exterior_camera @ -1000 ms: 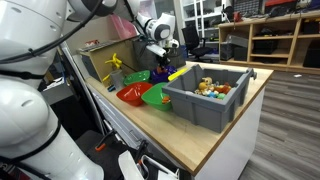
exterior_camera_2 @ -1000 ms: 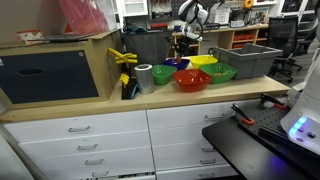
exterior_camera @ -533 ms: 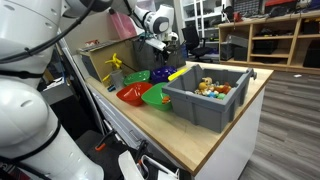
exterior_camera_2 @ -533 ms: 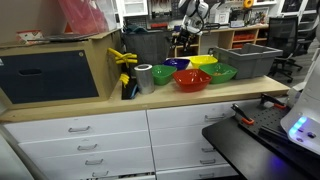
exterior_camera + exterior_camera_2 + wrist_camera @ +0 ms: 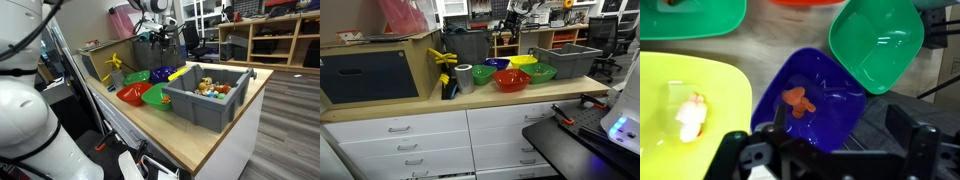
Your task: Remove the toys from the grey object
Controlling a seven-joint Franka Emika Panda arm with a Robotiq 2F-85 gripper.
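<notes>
A workshop with shelves and office chairs behind a long wooden table point(image 5: 172, 126). At one end of the table, close to its front edge, stands the grey bin point(image 5: 200, 110). The toys point(image 5: 212, 87) lie heaped inside it, a jumble of yellow, orange, red and white pieces. Just beside the bin, toward the middle of the table, sits a cluster of coloured bowls.

In the wrist view the blue bowl point(image 5: 838, 118) holds one orange toy point(image 5: 797, 99), and the yellow bowl point(image 5: 720, 85) holds a pale toy point(image 5: 690, 116).

The toys look small and light, probably plastic and stiff enough to pinch firmly. They could be smooth enough to slip. Each is best taken from straight above, across its narrowest part, starting with a piece on top of the heap. The bin's tall walls rule out a sideways approach.

The jaws are spread wide and hold nothing. Their dark fingers point(image 5: 738, 152) show at the bottom of the wrist view. They hang high over the blue bowl, touching nothing, well apart from the bin.
</notes>
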